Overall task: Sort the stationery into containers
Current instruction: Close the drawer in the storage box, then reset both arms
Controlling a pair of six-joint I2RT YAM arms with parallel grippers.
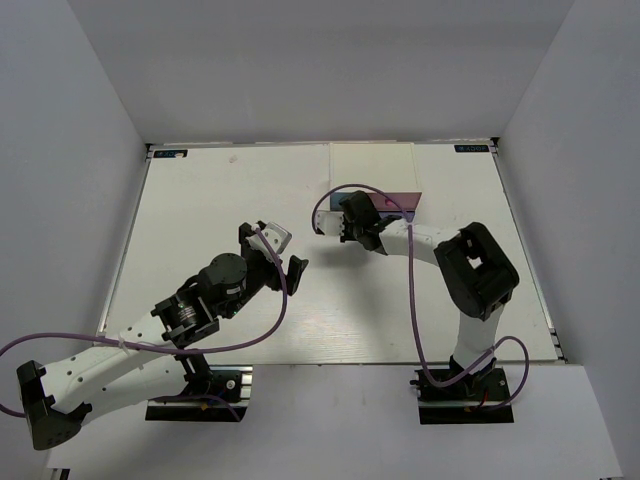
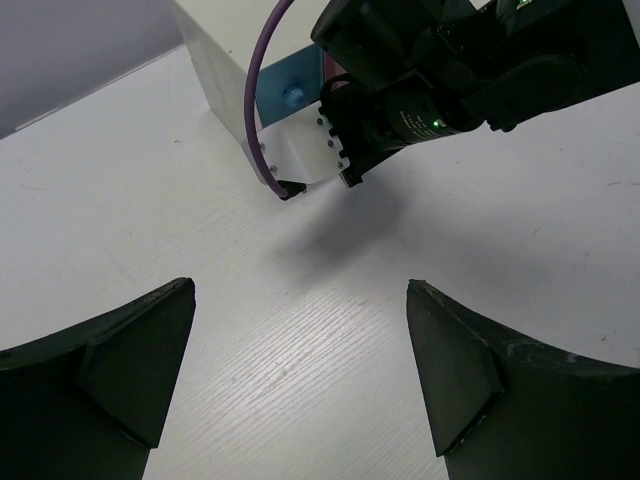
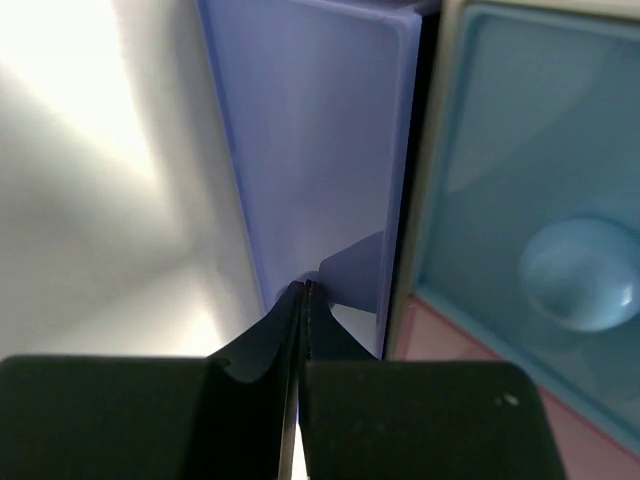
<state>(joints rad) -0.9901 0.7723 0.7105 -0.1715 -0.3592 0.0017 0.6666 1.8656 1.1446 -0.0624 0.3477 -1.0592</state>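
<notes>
Pointing closed right fingers (image 3: 270, 340) at the violet-blue drawer (image 3: 300, 120)

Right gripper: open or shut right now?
Shut: the right gripper fingers press together with no gap, tips by the violet-blue drawer.

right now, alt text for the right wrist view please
The right tool, shut, points its black tips at the knob of a violet-blue drawer front. To the right are a light blue drawer front with a round knob and, below it, a pink front.
</notes>
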